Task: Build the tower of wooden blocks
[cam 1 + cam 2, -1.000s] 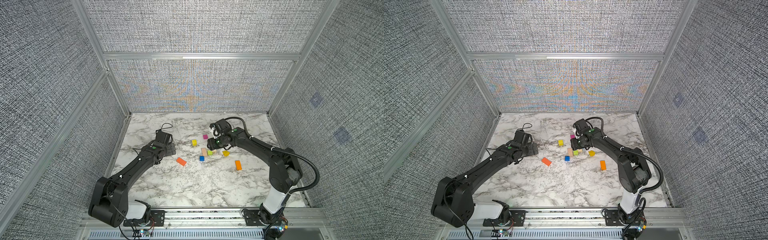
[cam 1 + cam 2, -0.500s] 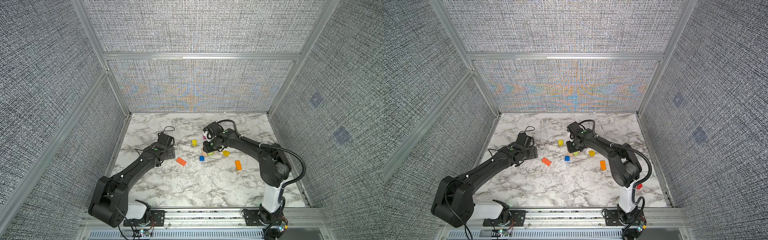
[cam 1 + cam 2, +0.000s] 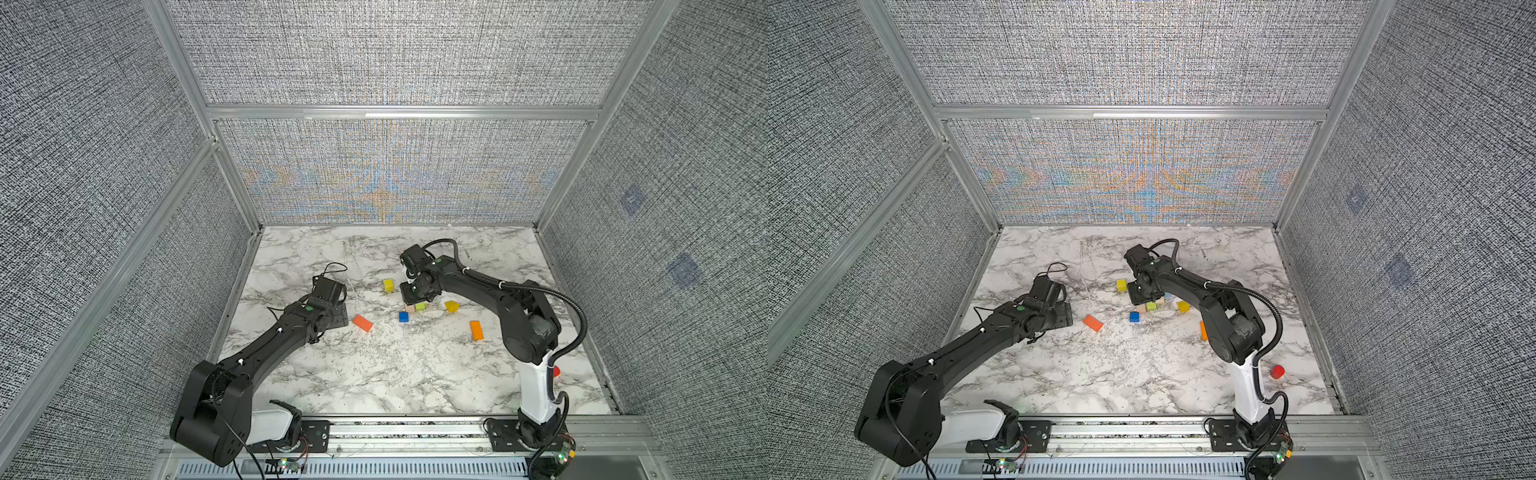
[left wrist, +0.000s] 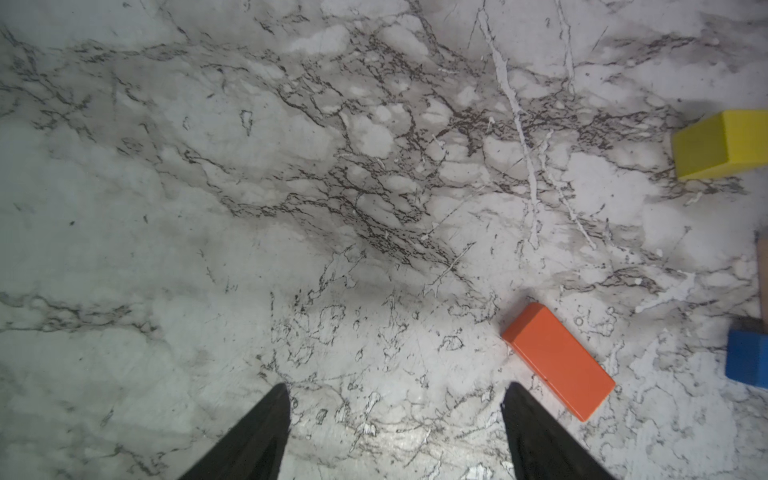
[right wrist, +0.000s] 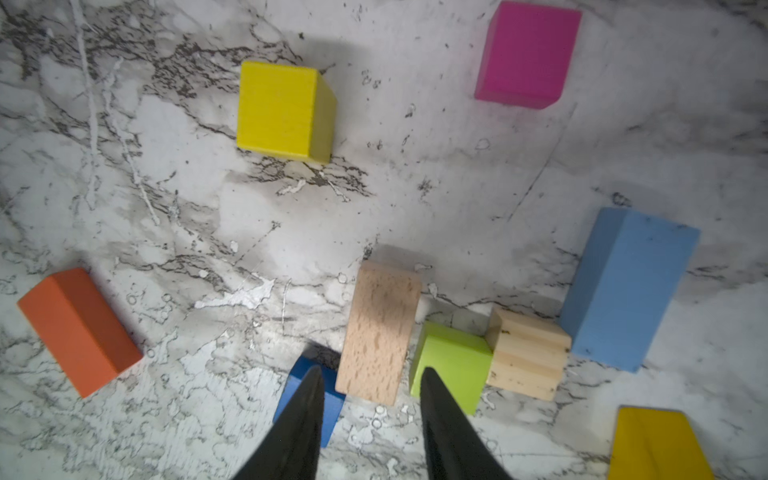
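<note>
The wood blocks lie singly on the marble and no tower shows in any view. My right gripper [image 5: 372,372] [image 3: 415,293] hangs open over the middle cluster. Its fingertips flank the near end of a tan brick [image 5: 380,332] without touching it, with a blue cube [image 5: 320,399] on one side and a green cube [image 5: 453,361] on the other. My left gripper [image 4: 397,386] [image 3: 337,319] is open over bare marble, with an orange brick [image 4: 559,365] [image 3: 363,323] just outside one finger. A light blue brick [image 5: 627,286], a magenta block [image 5: 528,54] and a yellow cube [image 5: 282,110] lie nearby.
A pale stepped wooden block [image 5: 528,353] touches the green cube. A yellow wedge [image 3: 451,306] and a second orange brick [image 3: 476,330] lie right of the cluster. A red block [image 3: 1277,371] stands near the right arm's base. Grey walls enclose the table on three sides.
My right gripper has moved left and down over the block cluster and its jaws have narrowed. The left gripper's jaws have narrowed slightly and it has shifted a little.
</note>
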`<state>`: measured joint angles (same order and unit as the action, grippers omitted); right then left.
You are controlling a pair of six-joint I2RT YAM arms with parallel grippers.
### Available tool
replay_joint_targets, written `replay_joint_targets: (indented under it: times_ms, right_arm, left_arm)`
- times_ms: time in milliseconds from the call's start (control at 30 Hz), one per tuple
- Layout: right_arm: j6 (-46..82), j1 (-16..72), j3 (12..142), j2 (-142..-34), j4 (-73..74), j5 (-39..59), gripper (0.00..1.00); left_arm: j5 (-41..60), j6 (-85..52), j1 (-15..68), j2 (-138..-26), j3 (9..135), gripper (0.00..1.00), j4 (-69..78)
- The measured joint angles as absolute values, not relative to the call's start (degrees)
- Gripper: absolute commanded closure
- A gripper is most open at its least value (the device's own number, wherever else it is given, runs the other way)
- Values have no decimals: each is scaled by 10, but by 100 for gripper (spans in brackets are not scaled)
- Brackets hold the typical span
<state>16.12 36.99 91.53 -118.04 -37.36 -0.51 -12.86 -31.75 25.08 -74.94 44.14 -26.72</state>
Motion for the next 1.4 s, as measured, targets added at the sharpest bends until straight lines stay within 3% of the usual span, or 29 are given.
replay_joint_targets:
  times_ms: [667, 1033, 1400]
  right_arm:
    - [163, 378, 959, -1250, -391, -25, 58]
    - [162, 379, 958, -1247, -395, -25, 77]
    - [161, 380, 924, -1165, -402, -31, 78]
  left_arm:
    - [-114, -319, 254, -756, 437, 16, -255]
    - [-114, -319, 259, -757, 445, 15, -254]
    - [-105, -310, 269, -755, 459, 2, -261]
